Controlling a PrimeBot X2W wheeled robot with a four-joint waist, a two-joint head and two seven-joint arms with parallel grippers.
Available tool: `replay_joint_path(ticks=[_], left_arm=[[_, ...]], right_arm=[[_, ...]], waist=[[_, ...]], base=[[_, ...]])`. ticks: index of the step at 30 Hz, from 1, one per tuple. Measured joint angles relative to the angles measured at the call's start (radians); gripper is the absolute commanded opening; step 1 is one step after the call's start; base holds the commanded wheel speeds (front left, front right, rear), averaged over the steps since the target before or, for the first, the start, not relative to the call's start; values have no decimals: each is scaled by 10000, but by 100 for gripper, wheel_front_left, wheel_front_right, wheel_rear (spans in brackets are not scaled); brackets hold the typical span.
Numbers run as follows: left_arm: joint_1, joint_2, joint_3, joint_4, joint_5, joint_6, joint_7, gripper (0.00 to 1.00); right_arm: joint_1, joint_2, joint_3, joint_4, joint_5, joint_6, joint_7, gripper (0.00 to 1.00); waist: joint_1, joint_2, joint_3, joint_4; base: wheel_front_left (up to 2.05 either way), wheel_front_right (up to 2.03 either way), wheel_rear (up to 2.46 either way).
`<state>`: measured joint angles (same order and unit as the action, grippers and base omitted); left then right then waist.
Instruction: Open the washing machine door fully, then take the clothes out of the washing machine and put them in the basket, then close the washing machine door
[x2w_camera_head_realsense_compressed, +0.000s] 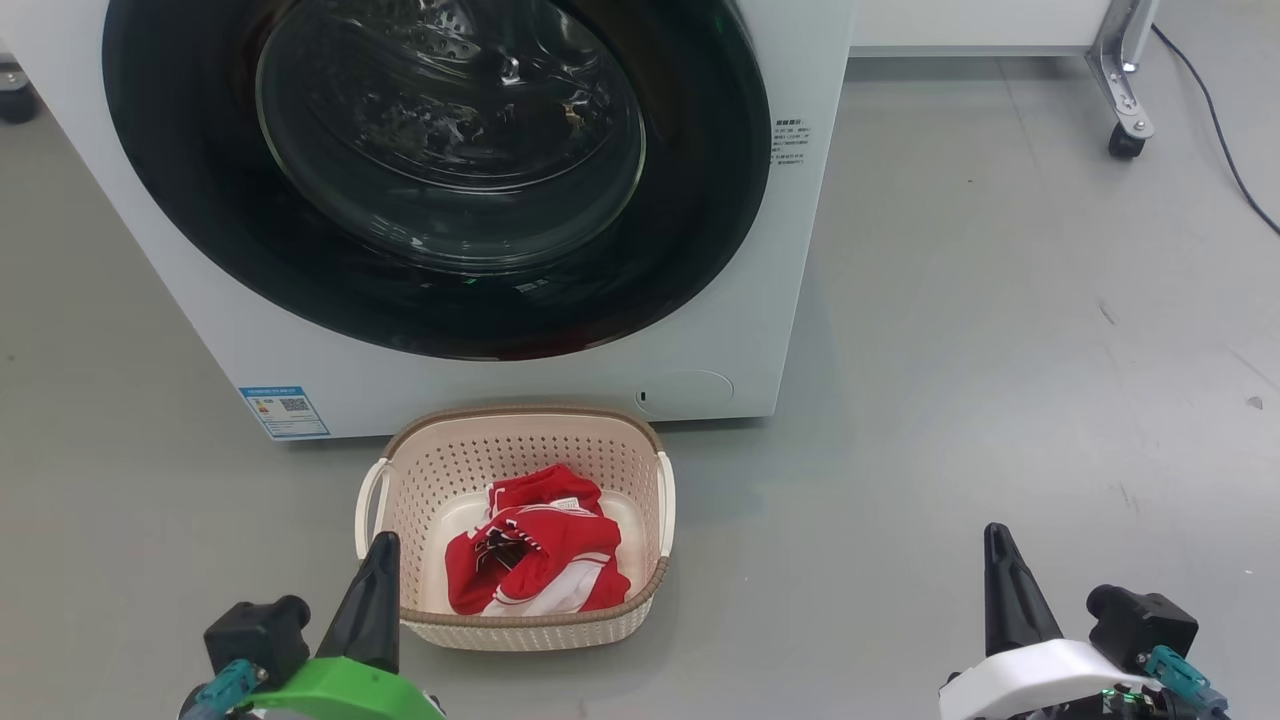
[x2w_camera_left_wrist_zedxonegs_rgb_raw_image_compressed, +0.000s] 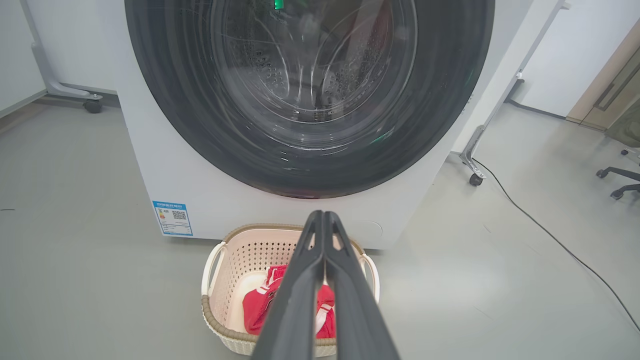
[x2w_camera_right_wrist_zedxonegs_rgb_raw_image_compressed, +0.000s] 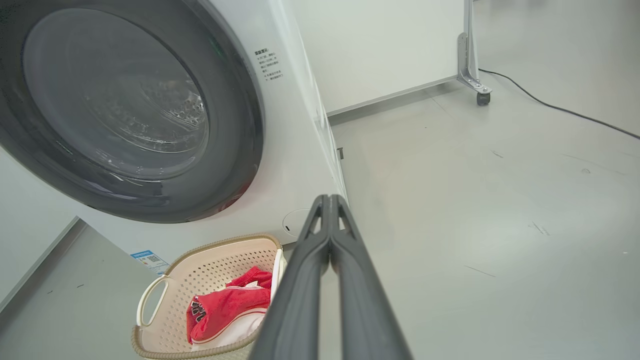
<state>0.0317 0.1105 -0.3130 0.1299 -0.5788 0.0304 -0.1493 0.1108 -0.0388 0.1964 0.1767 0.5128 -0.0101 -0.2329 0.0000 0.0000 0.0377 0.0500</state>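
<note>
Head view: washing machine door (x2w_camera_head_realsense_compressed: 190, 200) was seen shut; clothes (x2w_camera_head_realsense_compressed: 535, 565) were piled in the basket (x2w_camera_head_realsense_compressed: 520, 414) just before it. Left gripper (x2w_camera_head_realsense_compressed: 383, 548) and right gripper (x2w_camera_head_realsense_compressed: 997, 535) were pressed together, empty.
Left wrist view: fabric was judged light and limp, best pinched at a raised fold.
Right wrist view: door was judged stiff and glossy; no handle could be made out.
</note>
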Motion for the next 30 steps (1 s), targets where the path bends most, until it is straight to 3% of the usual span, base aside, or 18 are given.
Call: replay_joint_path(ticks=[30], left_arm=[[-36, -40, 1116, 270, -3584, -362, 721, 0]], right_arm=[[-369, -238, -817, 36, 3975, 265, 928, 0]], waist=[[0, 0, -105, -165]], base=[[0, 0, 0]])
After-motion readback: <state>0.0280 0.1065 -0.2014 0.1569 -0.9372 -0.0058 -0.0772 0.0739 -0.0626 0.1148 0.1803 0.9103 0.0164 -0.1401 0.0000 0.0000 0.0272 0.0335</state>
